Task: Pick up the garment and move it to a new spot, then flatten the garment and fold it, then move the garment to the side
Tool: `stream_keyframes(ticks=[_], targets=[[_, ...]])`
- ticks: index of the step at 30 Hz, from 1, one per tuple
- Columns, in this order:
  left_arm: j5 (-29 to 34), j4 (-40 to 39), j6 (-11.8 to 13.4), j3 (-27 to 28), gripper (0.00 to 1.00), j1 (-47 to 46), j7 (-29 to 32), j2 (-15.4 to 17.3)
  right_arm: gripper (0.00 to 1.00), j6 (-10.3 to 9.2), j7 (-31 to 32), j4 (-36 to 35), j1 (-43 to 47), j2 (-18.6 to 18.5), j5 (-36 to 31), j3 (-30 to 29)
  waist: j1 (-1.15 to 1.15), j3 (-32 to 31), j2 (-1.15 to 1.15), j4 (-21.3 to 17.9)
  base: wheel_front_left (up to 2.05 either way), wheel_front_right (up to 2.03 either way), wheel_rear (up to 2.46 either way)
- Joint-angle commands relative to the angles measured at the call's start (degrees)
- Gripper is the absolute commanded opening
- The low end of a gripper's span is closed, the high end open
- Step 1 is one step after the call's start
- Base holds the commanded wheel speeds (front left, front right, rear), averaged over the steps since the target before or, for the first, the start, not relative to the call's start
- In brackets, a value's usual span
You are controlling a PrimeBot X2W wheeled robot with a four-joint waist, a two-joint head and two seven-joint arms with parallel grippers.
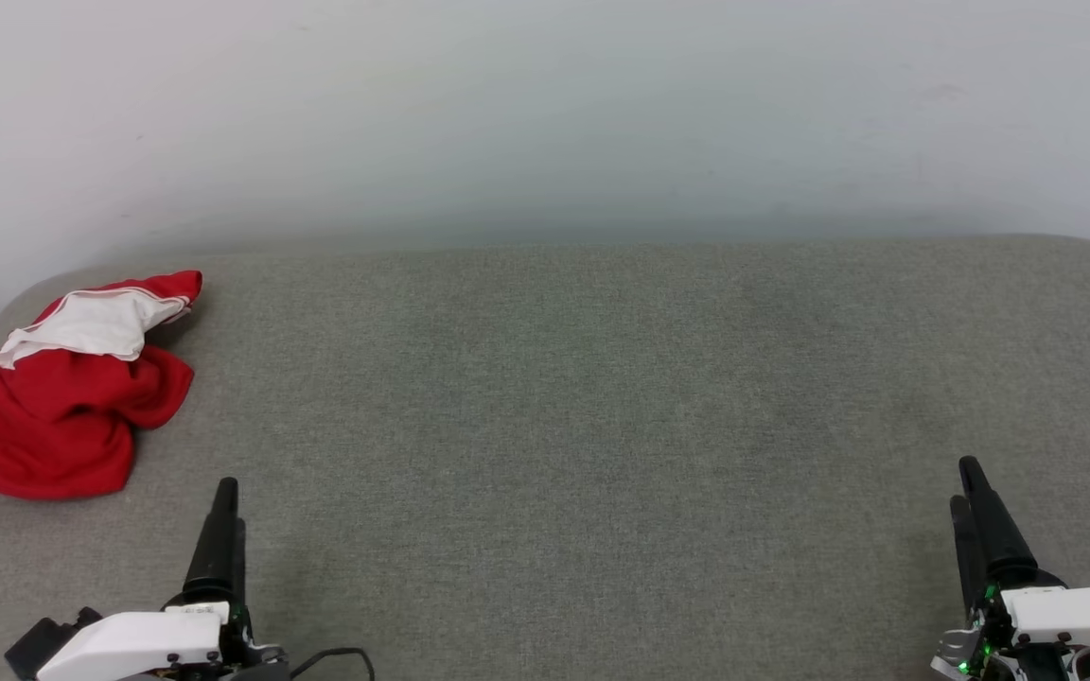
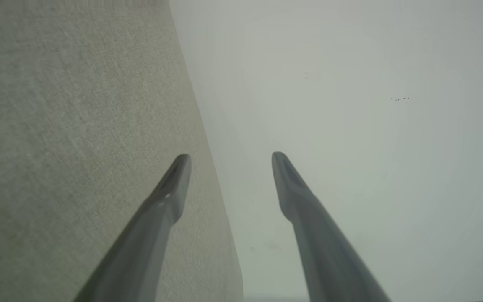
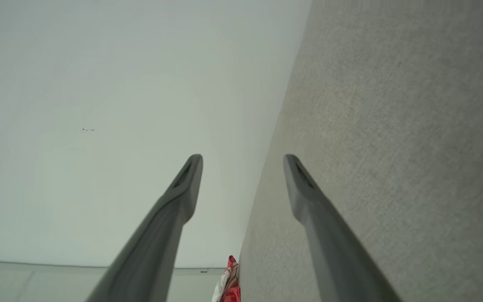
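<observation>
The garment (image 1: 62, 397) lies in a crumpled heap at the far left end of the grey fabric-covered counter (image 1: 602, 378), close to its rounded corner. The red body is bunched below and a white sleeve is folded over the top. The right wrist view catches a sliver of it at the bottom edge.

Both grippers hover low at the near side, well apart from each other. The left gripper (image 1: 226, 487) is near the heap but not touching it, and the right gripper (image 1: 966, 482) is at the opposite end. In each wrist view the jaws stand wide with nothing between them.

The pick-up looks not yet begun. The left gripper seems the natural one to reach, since it is far closer. It would do well to come down over a raised ridge of the red bulk and pinch several layers. A loose sleeve would only trail. The heap sits near the counter's edge, so lifting straight up before carrying it towards the open middle should keep cloth from dragging off the side.
</observation>
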Motion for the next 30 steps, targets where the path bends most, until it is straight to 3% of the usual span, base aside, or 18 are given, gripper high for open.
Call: stream_keyframes(ticks=[1, 15, 30], targets=[[1.9, -1.6, -0.1, 1.2, 1.00, -0.2, -0.7, 0.1, 1.00, 0.00, -0.9, -1.4, -0.8, -0.1, -2.9, -0.5, 0.00, 0.0, 0.00, 0.0, 0.00, 0.00, 0.00], [17.4, -7.8, 0.4, 5.0, 1.00, -0.1, -3.8, 0.2, 1.00, 0.00, -4.0, -8.9, -1.0, 0.0, -25.4, 1.5, 0.00, 0.3, 0.00, 0.3, 0.00, 0.00, 0.00], [37.4, -18.9, 6.5, -0.4, 1.00, 1.3, -6.5, 0.2, 1.00, 0.00, -6.8, -16.5, -1.2, 0.0, -46.1, 6.2, 0.00, 0.9, 0.00, 0.4, 0.00, 0.00, 0.00]])
